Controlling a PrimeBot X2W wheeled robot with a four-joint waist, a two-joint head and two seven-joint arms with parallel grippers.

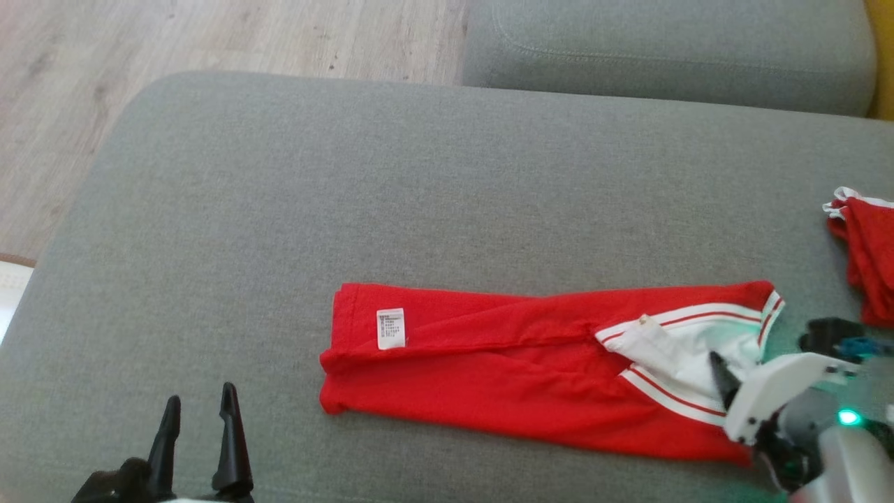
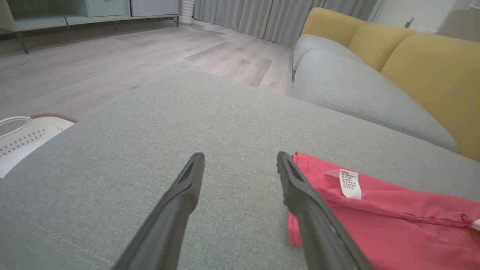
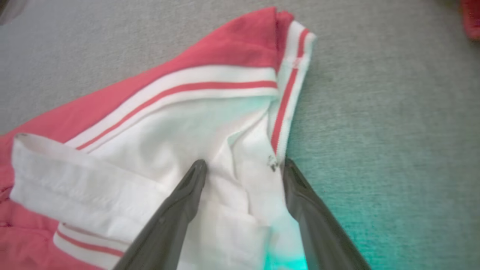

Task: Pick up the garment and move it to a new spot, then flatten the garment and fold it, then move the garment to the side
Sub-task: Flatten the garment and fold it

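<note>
Half done, at a guess: red knit garment with white striped collar (image 1: pixel 503 370) lying folded lengthwise, right of centre on grey fabric sofa cushion (image 1: pixel 349 175). Left hand (image 1: pixel 199 395) near left, apart, empty; right hand (image 3: pixel 243 164) apart astride collar, unclamped. Remaining: crosswise fold, move aside.

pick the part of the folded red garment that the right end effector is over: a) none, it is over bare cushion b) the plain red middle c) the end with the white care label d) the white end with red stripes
D: the right end effector has its open fingers over the white striped end of the red garment, while the care label lies at the opposite end, nearer the left end effector.
</note>
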